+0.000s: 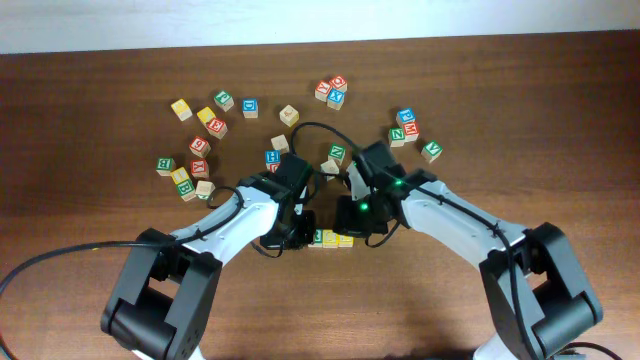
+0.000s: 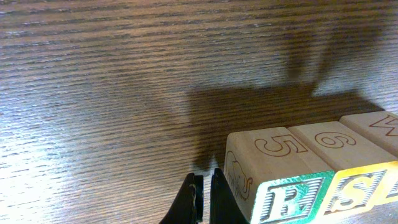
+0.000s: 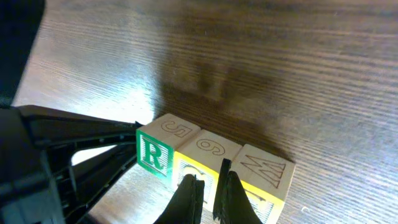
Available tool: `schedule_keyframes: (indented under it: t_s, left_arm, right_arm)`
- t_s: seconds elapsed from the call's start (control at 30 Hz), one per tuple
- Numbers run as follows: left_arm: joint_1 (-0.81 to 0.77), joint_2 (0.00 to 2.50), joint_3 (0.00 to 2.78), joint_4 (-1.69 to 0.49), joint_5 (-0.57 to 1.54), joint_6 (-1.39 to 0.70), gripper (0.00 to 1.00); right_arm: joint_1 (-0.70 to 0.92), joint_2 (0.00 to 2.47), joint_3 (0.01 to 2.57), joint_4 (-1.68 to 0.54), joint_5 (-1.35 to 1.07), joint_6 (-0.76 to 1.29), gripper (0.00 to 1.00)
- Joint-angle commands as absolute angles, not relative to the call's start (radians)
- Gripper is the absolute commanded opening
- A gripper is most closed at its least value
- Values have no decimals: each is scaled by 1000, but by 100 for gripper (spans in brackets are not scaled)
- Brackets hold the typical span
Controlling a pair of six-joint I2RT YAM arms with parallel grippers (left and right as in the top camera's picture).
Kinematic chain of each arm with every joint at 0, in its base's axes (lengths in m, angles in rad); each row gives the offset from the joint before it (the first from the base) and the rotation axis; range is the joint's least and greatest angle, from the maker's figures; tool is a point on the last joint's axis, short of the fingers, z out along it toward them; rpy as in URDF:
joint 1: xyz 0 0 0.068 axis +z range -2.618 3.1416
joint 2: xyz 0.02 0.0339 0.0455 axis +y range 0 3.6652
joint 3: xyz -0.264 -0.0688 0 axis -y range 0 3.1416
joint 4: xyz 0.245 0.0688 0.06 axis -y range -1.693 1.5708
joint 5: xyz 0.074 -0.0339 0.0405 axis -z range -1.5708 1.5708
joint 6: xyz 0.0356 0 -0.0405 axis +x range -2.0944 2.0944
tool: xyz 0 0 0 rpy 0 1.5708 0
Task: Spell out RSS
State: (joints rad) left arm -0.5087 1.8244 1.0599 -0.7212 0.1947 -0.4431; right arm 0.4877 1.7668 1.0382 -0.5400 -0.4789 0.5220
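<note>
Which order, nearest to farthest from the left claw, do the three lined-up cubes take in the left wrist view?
1. R cube, just right of the left claw.
2. S cube, middle of the row.
3. Third cube, at the right edge.

On my screens the R cube (image 2: 289,200) shows a green-and-white face. The middle cube (image 2: 351,186) and the end cube (image 3: 267,174) show yellow faces, all with pale wood tops. The table (image 2: 124,93) is dark brown with fine grain.
</note>
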Motion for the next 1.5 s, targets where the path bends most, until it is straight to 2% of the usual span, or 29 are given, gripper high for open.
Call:
schedule_keyframes:
  t_s: [0.0,0.37,0.67,1.07,1.47]
  left_arm:
    - [-513,1837,1053,-724,195,-456,0]
    - [-513,1837,1053,-725,195,-456,0]
    - [-513,1837,1053,-725,195,-456,0]
    - [-513,1837,1053,-725,195,-456,0]
    - [-513,1837,1053,-725,195,-456,0]
  right_arm:
    - [495,1776,1057,-543,-414,545,4]
    - [495,1776,1057,-530,-423,544,4]
    - [482,1775,1068,-529,-526,543,4]
    - [466,1776,1068,-493,-398,544,4]
    - [506,1776,1064,-505,-370,544,4]
